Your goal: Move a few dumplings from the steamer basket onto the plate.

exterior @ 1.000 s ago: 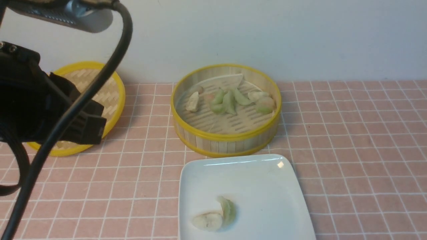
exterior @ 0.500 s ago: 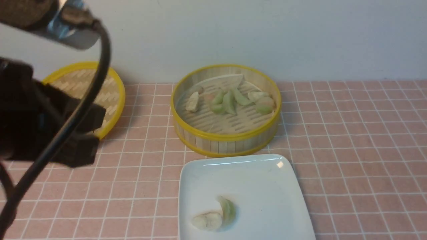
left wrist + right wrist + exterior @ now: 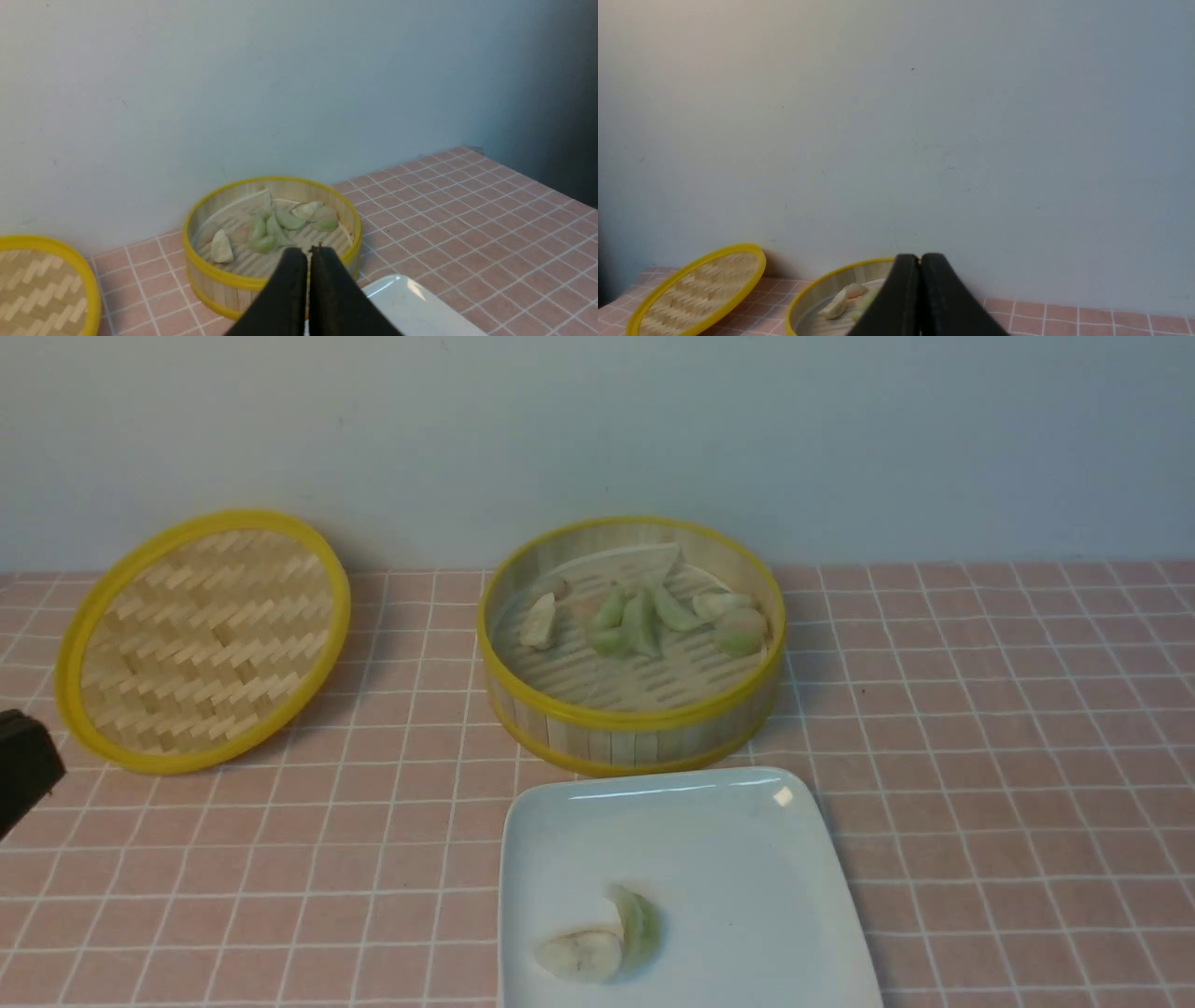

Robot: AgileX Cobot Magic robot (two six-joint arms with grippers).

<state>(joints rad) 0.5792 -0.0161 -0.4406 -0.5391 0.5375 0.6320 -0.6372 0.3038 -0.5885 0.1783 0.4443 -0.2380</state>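
The round bamboo steamer basket stands mid-table and holds several green and cream dumplings. In front of it lies the white plate, carrying a cream dumpling and a green dumpling side by side. My left gripper is shut and empty, raised on the near side of the basket and plate corner. Only a black part of the left arm shows at the front view's left edge. My right gripper is shut and empty, pulled back high, and does not show in the front view.
The flat woven yellow-rimmed lid leans tilted at the back left, near the wall. Pink tiled tablecloth stretches right of the basket and plate. A pale wall closes off the back.
The left arm has pulled back and down out of the front view to its left edge, uncovering the lid. Dumplings, basket and plate have not moved.
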